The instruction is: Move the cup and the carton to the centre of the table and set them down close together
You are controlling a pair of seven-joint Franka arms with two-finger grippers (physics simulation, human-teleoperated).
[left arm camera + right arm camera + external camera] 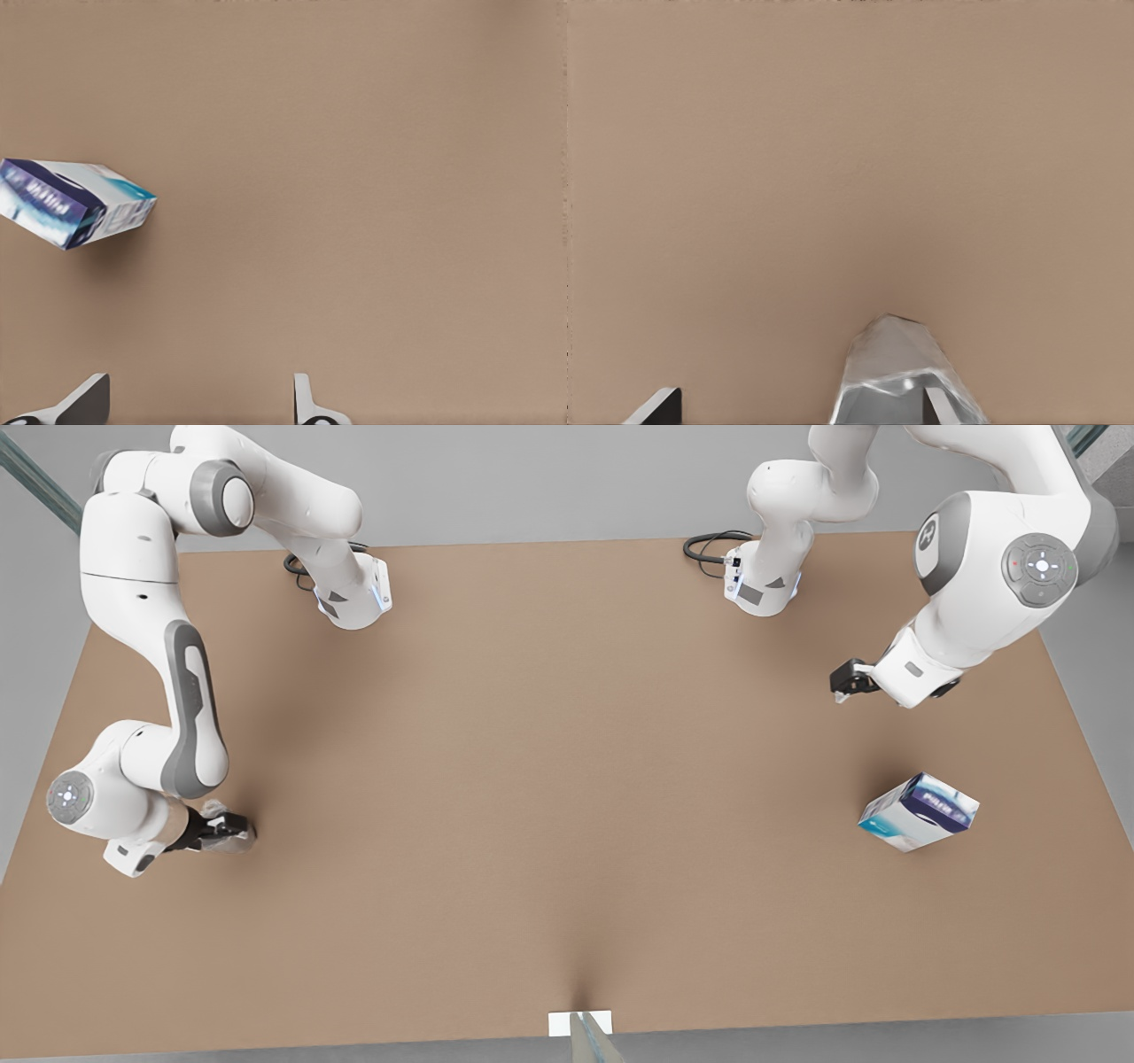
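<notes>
The carton (pixel 920 812), white with dark blue panels and a teal band, lies tilted near the table's (pixel 549 779) edge at the front view's right. My left gripper (pixel 840 687) hovers beyond it, apart from it. In the left wrist view the carton (pixel 75 202) sits off to one side, and the left gripper (pixel 195 407) is open with bare table between its fingertips. The silvery faceted cup (pixel 234 840) is at the front view's left, at my right gripper (pixel 226 831). In the right wrist view the right gripper (pixel 797 405) is spread wide, and one finger (pixel 937 405) overlaps the cup (pixel 890 367).
Both arm bases (pixel 354 602) (pixel 762 584) stand at the table's far edge with black cables beside them. A small white marker (pixel 580 1023) sits at the near edge's middle. The wide middle of the table is bare brown surface.
</notes>
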